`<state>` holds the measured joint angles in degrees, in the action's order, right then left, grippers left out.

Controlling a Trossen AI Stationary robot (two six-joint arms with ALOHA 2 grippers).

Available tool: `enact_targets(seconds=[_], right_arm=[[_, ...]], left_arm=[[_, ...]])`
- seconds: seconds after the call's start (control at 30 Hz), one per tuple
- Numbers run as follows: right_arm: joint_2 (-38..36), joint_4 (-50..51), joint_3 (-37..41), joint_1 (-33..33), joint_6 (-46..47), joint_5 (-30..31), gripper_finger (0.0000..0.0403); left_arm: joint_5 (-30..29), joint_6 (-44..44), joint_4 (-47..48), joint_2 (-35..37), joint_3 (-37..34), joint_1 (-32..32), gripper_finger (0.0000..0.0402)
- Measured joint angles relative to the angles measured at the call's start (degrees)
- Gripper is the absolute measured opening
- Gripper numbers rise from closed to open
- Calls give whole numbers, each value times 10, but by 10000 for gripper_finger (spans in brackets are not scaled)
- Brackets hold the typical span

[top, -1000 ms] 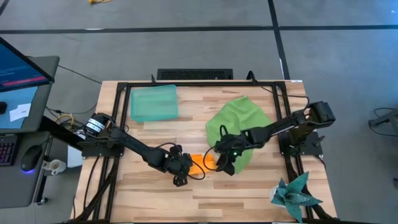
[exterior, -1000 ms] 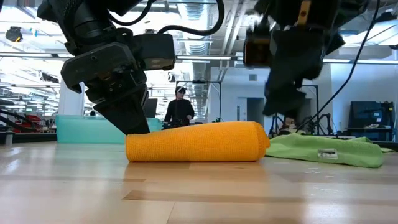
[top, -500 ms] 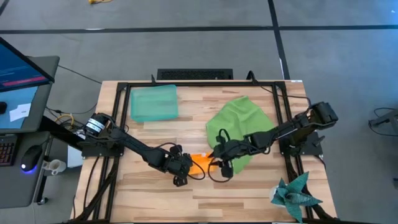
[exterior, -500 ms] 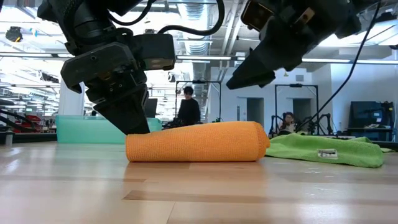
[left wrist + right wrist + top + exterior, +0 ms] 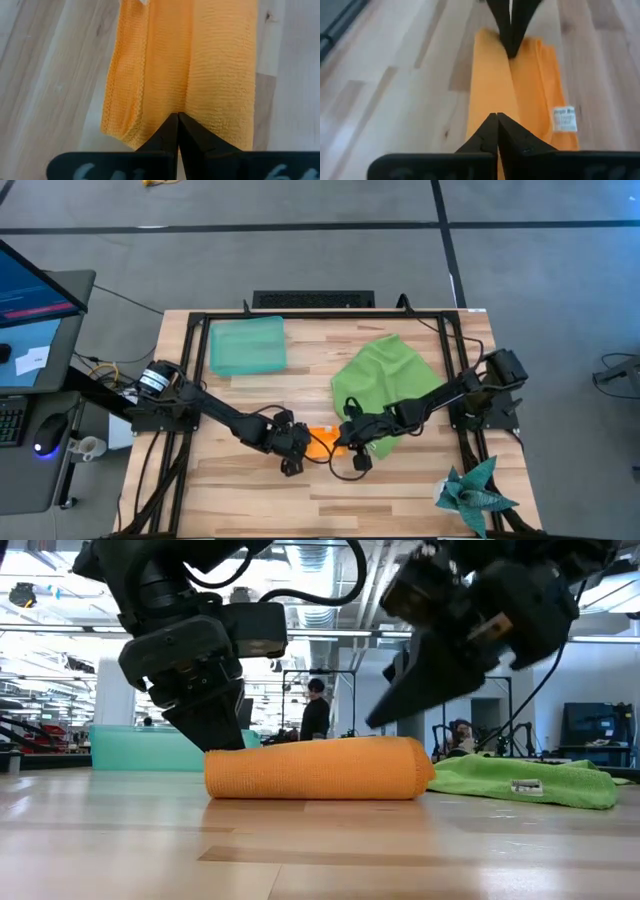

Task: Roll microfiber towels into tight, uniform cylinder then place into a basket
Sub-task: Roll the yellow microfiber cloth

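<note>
The orange towel [image 5: 322,443] lies rolled into a cylinder [image 5: 315,770] on the table's middle, near the front. My left gripper [image 5: 298,450] is shut at the roll's left end. My right gripper [image 5: 345,445] is shut over the roll's right part [image 5: 495,85], slanting down from the right. The green towel [image 5: 385,385] lies spread and rumpled on the table just right of the roll [image 5: 530,780]. The basket [image 5: 247,345] stands at the far left, with nothing in it. My left gripper presses its shut fingertips [image 5: 177,120] onto the top of the roll's left end [image 5: 225,747], in the groove between the roll and its loose outer edge [image 5: 185,95]. The fingers slant down from the left. The roll lies flat on the table. My right gripper holds its shut fingertips [image 5: 496,120] at the roll's top near the right end; whether they touch it I cannot tell.
A spiky teal star-shaped object [image 5: 475,490] sits at the table's near right corner. A black frame [image 5: 300,315] runs along the table's far and side edges. Bare wood [image 5: 240,490] lies in front of the roll.
My right gripper has shut, come down and gone a little toward the table's left, onto the roll's right part, and it has tipped from pointing down to slanting. The orange roll has stayed where it was.
</note>
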<state>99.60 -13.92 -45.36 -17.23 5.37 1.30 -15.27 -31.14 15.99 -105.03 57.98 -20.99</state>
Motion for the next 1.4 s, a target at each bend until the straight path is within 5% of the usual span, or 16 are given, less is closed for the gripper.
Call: enact_targets(seconds=[0.67,1.1,1.4], right_arm=[[54,33,-3,26,37,-70,5],[55,33,-1,30,37,-68,6],[56,31,0,30,37,-66,10]], left_arm=[[16,-15,0,0,0,23,4],[86,12,47,9,14,52,117],[-27,14,148,113,46,14,122]])
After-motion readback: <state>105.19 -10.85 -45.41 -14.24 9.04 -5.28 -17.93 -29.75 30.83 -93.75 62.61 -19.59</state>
